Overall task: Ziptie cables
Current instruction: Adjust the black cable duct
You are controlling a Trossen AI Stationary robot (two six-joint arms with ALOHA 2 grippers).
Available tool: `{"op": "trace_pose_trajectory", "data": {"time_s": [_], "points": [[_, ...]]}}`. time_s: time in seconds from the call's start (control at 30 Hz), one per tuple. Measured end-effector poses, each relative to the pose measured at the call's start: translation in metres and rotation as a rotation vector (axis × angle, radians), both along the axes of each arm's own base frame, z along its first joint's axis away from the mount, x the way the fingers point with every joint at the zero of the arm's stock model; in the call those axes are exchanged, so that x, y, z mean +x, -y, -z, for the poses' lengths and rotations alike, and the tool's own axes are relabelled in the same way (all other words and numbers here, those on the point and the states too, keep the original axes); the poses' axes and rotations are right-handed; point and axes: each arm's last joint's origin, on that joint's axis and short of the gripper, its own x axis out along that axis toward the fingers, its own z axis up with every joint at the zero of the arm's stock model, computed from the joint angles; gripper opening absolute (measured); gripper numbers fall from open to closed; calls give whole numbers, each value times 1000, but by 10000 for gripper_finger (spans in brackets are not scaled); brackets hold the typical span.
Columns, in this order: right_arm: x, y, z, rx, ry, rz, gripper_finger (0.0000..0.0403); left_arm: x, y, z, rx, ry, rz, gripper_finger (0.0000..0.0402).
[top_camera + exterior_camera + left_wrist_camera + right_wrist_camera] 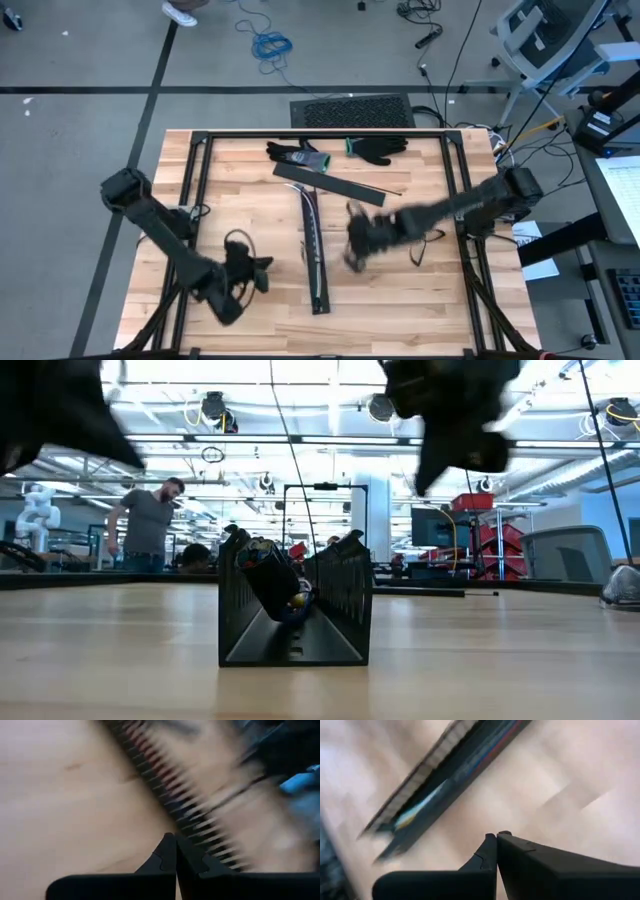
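Note:
The coloured cables (283, 592) lie inside the long black slotted duct (314, 250), which rests lengthwise on the table's middle; red and blue wires (485, 755) show in it in the right wrist view. My left gripper (262, 268) hovers left of the duct's near half, shut, its fingertips (175, 840) meeting. My right gripper (352, 262) hangs right of the duct, above the table, shut and empty (496, 836). Both wrist views are blurred by motion.
A flat black duct lid (330, 182) lies aslant at the duct's far end. Two black gloves (300, 155) (380, 148) lie near the table's far edge. A black frame (200, 170) borders the table. People stand in the room beyond (148, 525).

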Motion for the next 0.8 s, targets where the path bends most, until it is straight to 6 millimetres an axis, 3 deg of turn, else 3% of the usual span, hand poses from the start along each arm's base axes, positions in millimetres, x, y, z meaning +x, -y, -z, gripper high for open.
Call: {"op": "trace_pose_trajectory", "data": {"time_s": [0.1, 0.23, 0.4, 0.5, 0.6, 0.7, 0.8], "points": [[9, 53, -10, -55, 56, 46, 0, 22, 9, 14, -34, 135, -60, 0], [21, 123, -12, -38, 168, 110, 0, 72, 5, 33, -18, 88, 60, 0], [25, 187, 1, 70, 197, 186, 0, 132, -7, -1, 129, 170, 253, 0], [35, 201, 2, 75, 208, 169, 0, 158, -18, -20, 235, 188, 271, 0], [50, 203, 1, 61, 218, 138, 0, 181, -29, -34, 267, 204, 254, 0], [66, 202, -7, 49, 257, 122, 0, 198, -34, -16, 297, 103, 252, 0], [78, 206, -15, 55, 287, 110, 0, 207, -30, 9, 220, 32, 244, 0]]}}
